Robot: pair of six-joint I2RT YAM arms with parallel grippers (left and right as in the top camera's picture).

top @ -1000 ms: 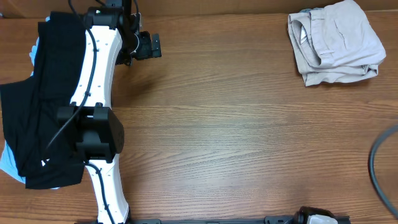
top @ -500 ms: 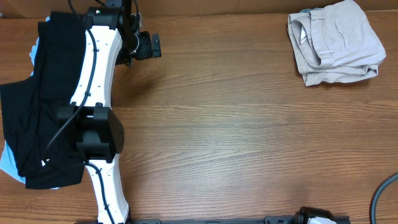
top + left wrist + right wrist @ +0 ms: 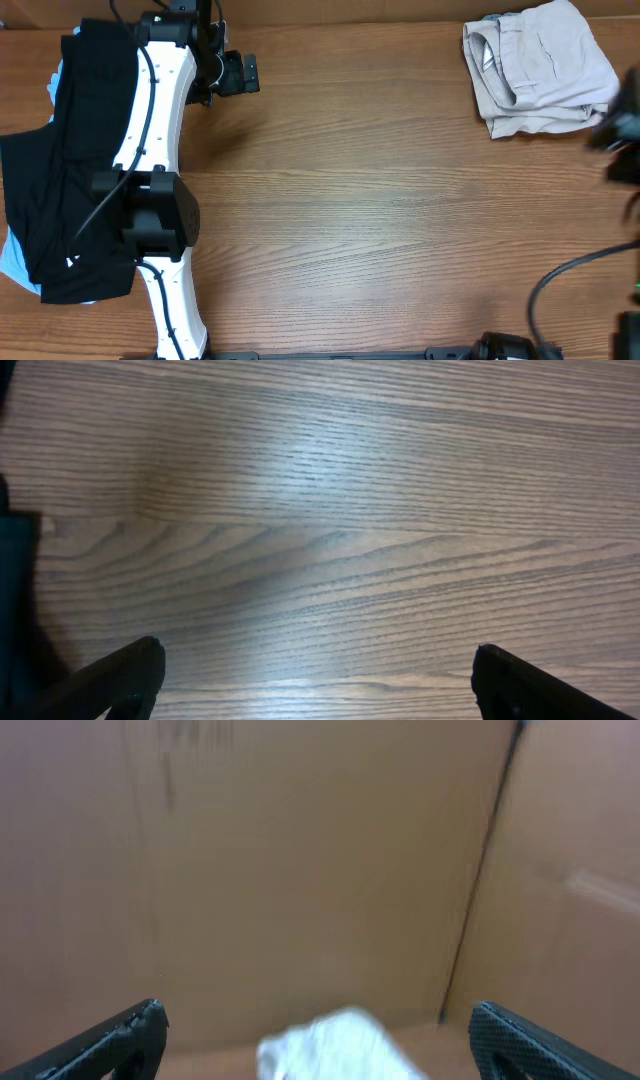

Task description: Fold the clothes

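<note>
Folded beige khaki shorts [image 3: 540, 68] lie at the table's far right corner. In the right wrist view they show as a pale blur [image 3: 330, 1045] low between the fingers. Black garments [image 3: 60, 170] are piled at the left edge, with pale blue cloth [image 3: 15, 262] peeking out beneath. My left gripper [image 3: 240, 73] hovers at the far left, just right of the black pile; in its wrist view it [image 3: 315, 680] stands open over bare wood. My right gripper [image 3: 315, 1040] is open and holds nothing. A dark blur of the right arm [image 3: 622, 135] shows at the right edge.
The left arm [image 3: 150, 150] stretches over the black pile from the near edge. A black cable [image 3: 560, 275] loops at the near right corner. A brown cardboard wall [image 3: 300, 860] fills the right wrist view.
The right arm has come into the overhead view at the right edge, beside the khaki shorts, and its cable has shifted. The left arm has not moved.
</note>
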